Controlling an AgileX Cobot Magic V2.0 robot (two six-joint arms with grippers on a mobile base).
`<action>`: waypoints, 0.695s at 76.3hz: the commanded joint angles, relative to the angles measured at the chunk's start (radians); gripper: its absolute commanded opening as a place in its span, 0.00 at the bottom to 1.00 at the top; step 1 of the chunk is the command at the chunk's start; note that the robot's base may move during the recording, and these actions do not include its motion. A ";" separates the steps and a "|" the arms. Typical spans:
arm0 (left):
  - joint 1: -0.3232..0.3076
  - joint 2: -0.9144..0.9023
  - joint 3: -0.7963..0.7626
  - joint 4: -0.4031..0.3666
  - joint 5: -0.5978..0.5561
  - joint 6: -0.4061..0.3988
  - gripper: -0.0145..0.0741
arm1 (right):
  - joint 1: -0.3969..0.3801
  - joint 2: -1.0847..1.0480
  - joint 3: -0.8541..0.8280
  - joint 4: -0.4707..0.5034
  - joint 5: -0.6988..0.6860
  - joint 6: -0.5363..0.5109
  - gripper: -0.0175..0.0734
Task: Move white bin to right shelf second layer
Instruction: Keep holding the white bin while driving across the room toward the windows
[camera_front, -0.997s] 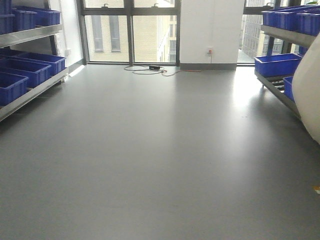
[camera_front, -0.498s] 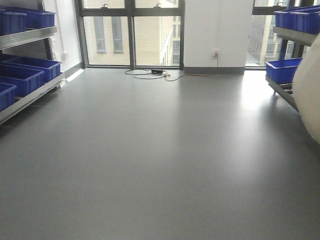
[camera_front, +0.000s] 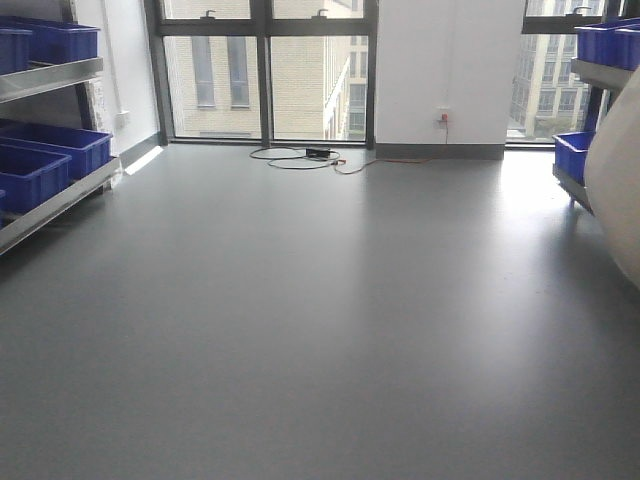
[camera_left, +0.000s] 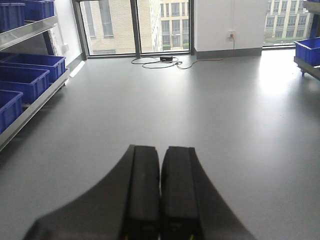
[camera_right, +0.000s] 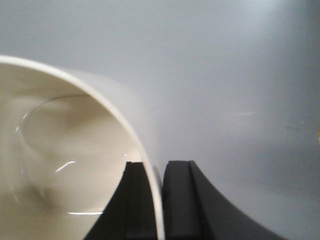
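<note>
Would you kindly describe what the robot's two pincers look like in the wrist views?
The left pincer and right pincer look alike: two matte black fingers each, with flat, squared tips, flaring outward into a broader curved base. No cables or clear markings show.

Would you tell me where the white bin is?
The white bin is pinched in the right pincer; the front view shows it at the right edge, near a blue crate.
</note>
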 joint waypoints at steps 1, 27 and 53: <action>-0.004 -0.014 0.037 0.000 -0.086 -0.005 0.26 | -0.008 -0.001 -0.029 0.013 -0.085 -0.004 0.31; -0.004 -0.014 0.037 0.000 -0.086 -0.005 0.26 | -0.008 -0.001 -0.029 0.013 -0.085 -0.004 0.31; -0.004 -0.014 0.037 0.000 -0.086 -0.005 0.26 | -0.008 -0.001 -0.029 0.013 -0.085 -0.004 0.31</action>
